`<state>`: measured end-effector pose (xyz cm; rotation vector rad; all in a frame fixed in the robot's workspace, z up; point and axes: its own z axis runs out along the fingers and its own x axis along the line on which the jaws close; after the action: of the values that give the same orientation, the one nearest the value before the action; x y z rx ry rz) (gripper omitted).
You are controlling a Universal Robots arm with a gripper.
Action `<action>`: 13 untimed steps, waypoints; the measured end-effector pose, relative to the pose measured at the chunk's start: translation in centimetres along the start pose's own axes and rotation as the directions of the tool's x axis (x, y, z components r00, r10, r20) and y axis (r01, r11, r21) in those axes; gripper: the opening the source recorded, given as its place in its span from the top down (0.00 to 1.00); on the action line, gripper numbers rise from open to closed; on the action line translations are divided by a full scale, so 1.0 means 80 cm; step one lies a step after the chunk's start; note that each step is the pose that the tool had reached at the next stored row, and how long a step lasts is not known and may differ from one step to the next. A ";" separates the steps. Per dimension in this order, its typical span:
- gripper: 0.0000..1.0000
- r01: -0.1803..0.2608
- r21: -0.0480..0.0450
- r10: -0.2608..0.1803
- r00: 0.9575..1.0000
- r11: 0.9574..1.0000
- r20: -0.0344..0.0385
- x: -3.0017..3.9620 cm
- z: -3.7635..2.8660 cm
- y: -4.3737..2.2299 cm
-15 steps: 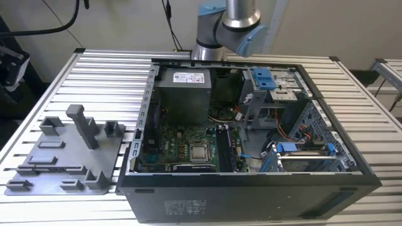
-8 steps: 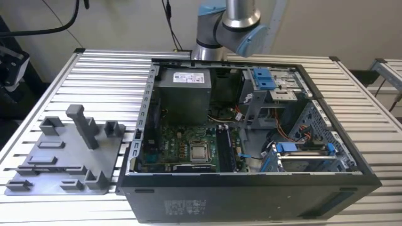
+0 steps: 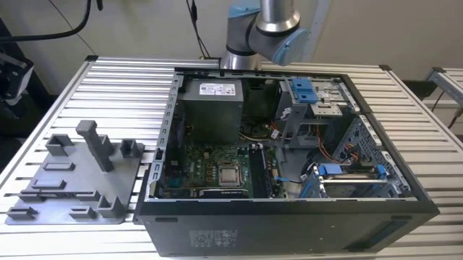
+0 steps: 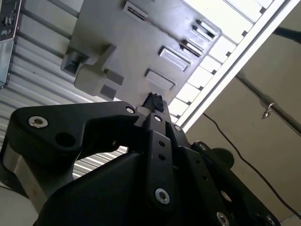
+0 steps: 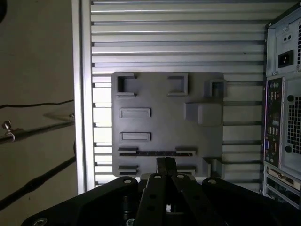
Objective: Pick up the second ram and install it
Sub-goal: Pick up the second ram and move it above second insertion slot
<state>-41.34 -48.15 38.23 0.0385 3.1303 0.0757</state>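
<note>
Pincer: the pincer (image 5: pixel 165 164) hangs over the grey holder tray (image 5: pixel 164 125), its tips pressed together and gripping nothing.
Second ram: the second ram (image 5: pixel 155 153) stands on its long edge in a pair of tray slots, just ahead of the pincer tips and apart from them.
Tray: it sits by the desk (image 3: pixel 116 81) edge on the exterior view's left, beside the open computer case (image 3: pixel 289 227).
Hard to see: the ram's chips cannot be made out, and the pincer's body covers the tray edge nearest it.

Slatted metal bench (image 3: pixel 123 76) carries a grey holder tray (image 3: pixel 72 187) with an upright post (image 3: pixel 95 143) on the exterior view's left, just beside an open black PC case (image 3: pixel 289 230) holding a grey PSU (image 3: pixel 210 111), green motherboard (image 3: pixel 194 162), bare CPU (image 3: pixel 230 176) and blue drive latches (image 3: pixel 307 90).
</note>
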 end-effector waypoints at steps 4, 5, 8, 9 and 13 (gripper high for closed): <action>0.89 0.043 0.004 -0.043 0.999 0.999 -0.002 0.0011 0.0000 0.0001; 0.89 0.055 0.005 -0.055 0.998 0.998 -0.003 0.0014 -0.0001 0.0001; 0.89 0.101 0.007 -0.101 0.995 0.995 -0.005 0.0024 0.0000 0.0000; 0.89 0.116 0.008 -0.116 0.993 0.993 -0.006 0.0026 0.0000 0.0000; 0.89 0.177 0.008 -0.176 0.984 0.984 -0.009 0.0033 0.0000 0.0000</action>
<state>-41.60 -48.14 38.23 -0.2395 3.1256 0.0610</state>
